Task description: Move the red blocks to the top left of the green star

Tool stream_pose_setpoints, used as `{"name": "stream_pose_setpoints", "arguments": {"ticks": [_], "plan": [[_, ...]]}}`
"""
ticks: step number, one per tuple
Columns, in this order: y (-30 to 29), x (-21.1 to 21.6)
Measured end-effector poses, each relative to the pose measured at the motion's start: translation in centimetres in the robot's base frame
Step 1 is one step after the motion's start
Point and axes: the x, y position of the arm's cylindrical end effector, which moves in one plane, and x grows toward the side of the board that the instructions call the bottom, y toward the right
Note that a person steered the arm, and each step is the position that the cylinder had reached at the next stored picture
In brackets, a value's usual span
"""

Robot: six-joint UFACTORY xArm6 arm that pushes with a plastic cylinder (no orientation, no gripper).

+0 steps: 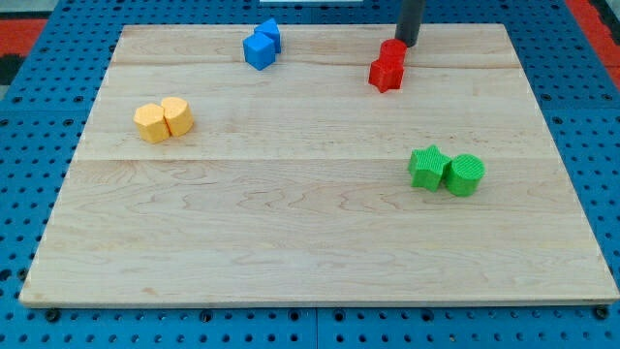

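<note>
Two red blocks touch each other near the view's top right: one [386,73] in front, the other [393,50] just behind it. My tip [406,44] stands right beside the rear red block, on its upper right side. The green star [427,167] lies at the right middle of the board, touching a green cylinder [465,174] on its right. The red blocks lie above and slightly left of the green star, well apart from it.
Two blue blocks [262,45] sit together at the top centre-left. Two yellow blocks [163,119] sit together at the left. The wooden board [310,242] rests on a blue pegboard surface.
</note>
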Motion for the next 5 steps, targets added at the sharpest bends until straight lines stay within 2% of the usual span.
{"name": "stream_pose_setpoints", "arguments": {"ticks": [1, 2, 3, 5], "plan": [[-4.2, 0.9], [-1.0, 2.3], [5.8, 3.1], [-0.3, 6.9]]}}
